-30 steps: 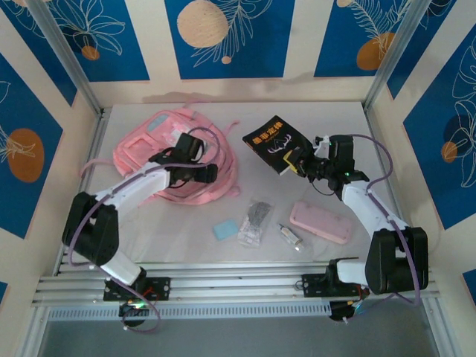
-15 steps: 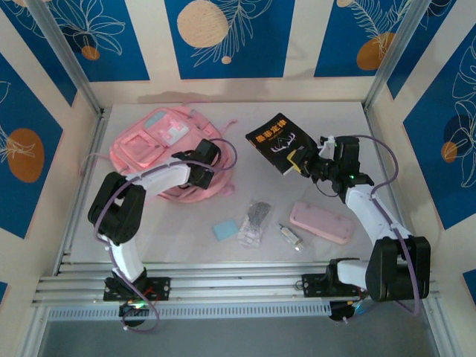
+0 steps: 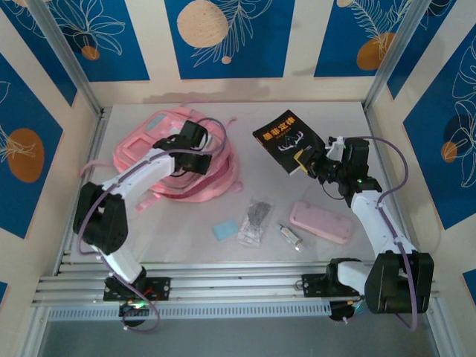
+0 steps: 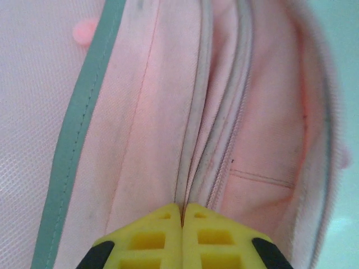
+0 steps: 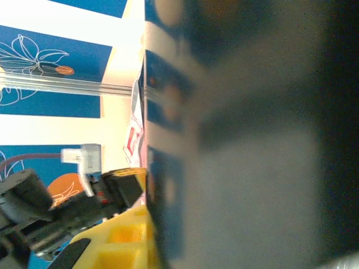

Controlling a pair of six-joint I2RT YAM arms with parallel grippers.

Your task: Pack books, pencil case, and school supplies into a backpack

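Observation:
The pink backpack (image 3: 160, 149) lies at the back left, its zipped opening (image 4: 219, 129) gaping a little. My left gripper (image 3: 198, 161) (image 4: 182, 208) is shut, its yellow fingertips pinching the backpack's zip edge. My right gripper (image 3: 306, 161) (image 5: 147, 224) is shut on a black book (image 3: 285, 138) with yellow print and holds it tilted above the table; its blurred cover (image 5: 252, 168) stands close to the right wrist camera. On the table in front lie the pink pencil case (image 3: 320, 222), a light blue pad (image 3: 224, 230), a clear bag (image 3: 255, 221) and a small tube (image 3: 291, 237).
Pink straps (image 3: 97, 165) trail off the backpack towards the left wall. Metal frame posts stand at both back corners, and the rail (image 3: 238, 281) runs along the near edge. Bare table lies between the backpack and the held book.
My left gripper has shut on the backpack's zip edge, and the backpack has shifted and spread. My right gripper has carried the book slightly right and back.

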